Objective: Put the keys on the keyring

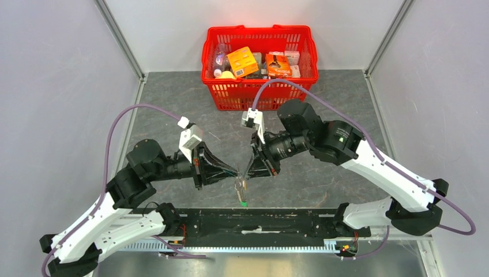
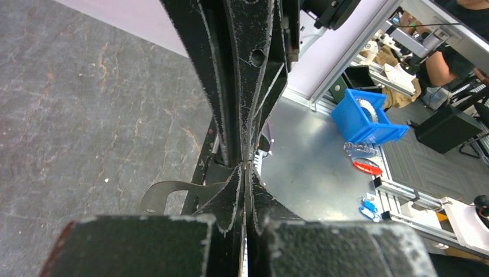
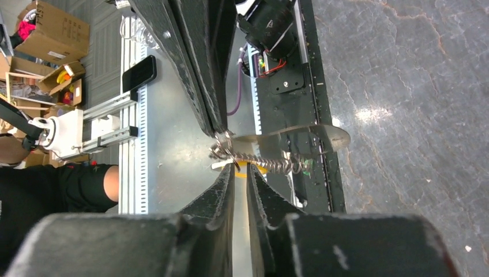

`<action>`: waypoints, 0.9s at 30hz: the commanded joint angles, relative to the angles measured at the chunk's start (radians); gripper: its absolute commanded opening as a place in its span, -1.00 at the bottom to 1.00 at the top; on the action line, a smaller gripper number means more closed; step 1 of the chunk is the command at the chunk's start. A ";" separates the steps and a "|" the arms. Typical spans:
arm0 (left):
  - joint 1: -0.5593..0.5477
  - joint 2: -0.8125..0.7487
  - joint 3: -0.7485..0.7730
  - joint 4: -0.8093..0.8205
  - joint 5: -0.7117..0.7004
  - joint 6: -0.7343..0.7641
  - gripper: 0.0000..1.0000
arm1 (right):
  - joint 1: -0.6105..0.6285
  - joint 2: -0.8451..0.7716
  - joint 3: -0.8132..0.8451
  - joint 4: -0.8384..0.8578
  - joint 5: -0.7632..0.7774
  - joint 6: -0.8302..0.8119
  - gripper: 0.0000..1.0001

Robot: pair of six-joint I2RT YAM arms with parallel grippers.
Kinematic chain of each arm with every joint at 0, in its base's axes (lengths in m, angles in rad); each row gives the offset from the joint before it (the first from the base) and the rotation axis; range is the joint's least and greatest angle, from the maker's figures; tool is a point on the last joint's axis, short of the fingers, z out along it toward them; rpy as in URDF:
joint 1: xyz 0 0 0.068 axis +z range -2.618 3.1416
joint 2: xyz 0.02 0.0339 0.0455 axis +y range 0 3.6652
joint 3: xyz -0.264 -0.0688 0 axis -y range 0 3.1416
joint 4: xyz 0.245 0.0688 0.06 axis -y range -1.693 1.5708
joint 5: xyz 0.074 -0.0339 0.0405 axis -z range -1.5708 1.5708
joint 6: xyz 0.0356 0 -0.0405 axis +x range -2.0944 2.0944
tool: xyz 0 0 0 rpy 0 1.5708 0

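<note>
Over the near middle of the table my two grippers meet tip to tip. The left gripper (image 1: 235,172) (image 2: 245,164) is shut; in the right wrist view its fingers (image 3: 202,69) come down from the top and pinch one end of the keyring (image 3: 259,161), a grey wire loop whose coiled stretch runs sideways. The right gripper (image 3: 239,168) (image 1: 247,171) stands just below that coil with a narrow gap between its fingertips and nothing in it. A yellow key head (image 3: 256,168) shows behind the coil and a green one (image 3: 307,167) at its far end. In the top view the keys (image 1: 243,195) dangle under the grippers.
A red basket (image 1: 259,95) full of packets stands at the back of the table. The black base rail (image 1: 259,222) runs along the near edge under the keys. A blue bin (image 2: 366,118) sits off the table beyond the rail.
</note>
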 commanded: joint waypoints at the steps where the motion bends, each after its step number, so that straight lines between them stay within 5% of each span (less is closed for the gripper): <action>1: -0.003 -0.010 0.001 0.173 0.049 -0.069 -0.95 | 0.001 -0.071 0.017 -0.034 0.017 -0.011 -0.42; 6: -0.003 -0.014 -0.023 0.218 0.054 -0.101 -0.95 | 0.001 -0.125 0.034 -0.044 0.071 -0.019 -0.14; 19: -0.003 -0.011 -0.063 0.303 0.034 -0.175 -0.95 | 0.000 -0.122 0.069 0.010 0.045 -0.069 -0.12; 23: -0.003 -0.010 -0.026 0.233 -0.002 -0.154 -0.96 | 0.001 -0.127 0.007 0.011 0.147 -0.054 -0.17; 27: -0.003 -0.077 -0.036 0.125 -0.060 -0.120 -0.95 | 0.001 -0.233 -0.254 0.147 0.147 0.045 -0.19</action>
